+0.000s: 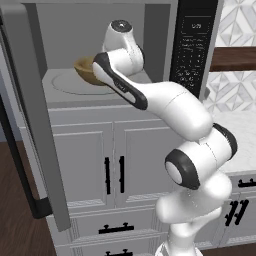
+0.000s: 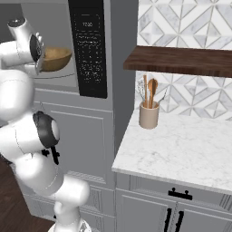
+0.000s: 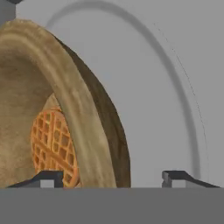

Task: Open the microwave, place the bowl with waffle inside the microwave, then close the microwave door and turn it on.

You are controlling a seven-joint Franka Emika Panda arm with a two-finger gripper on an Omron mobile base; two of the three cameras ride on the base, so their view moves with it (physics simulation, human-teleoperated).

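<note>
We're looking into the microwave (image 1: 60, 30), where the round turntable plate (image 1: 65, 85) carries the bowl with waffle (image 2: 56, 59), sitting toward its right side. Off to the right, the marble tabletop (image 2: 181, 154) holds a beige utensil holder (image 2: 148, 115) with wooden spoons, near the tiled wall.

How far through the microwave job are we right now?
Done: the microwave door stands open and the bowl with waffle sits on the turntable. In hand: the gripper is open astride the bowl's rim. Left: withdraw, close the door, press the keypad.
</note>
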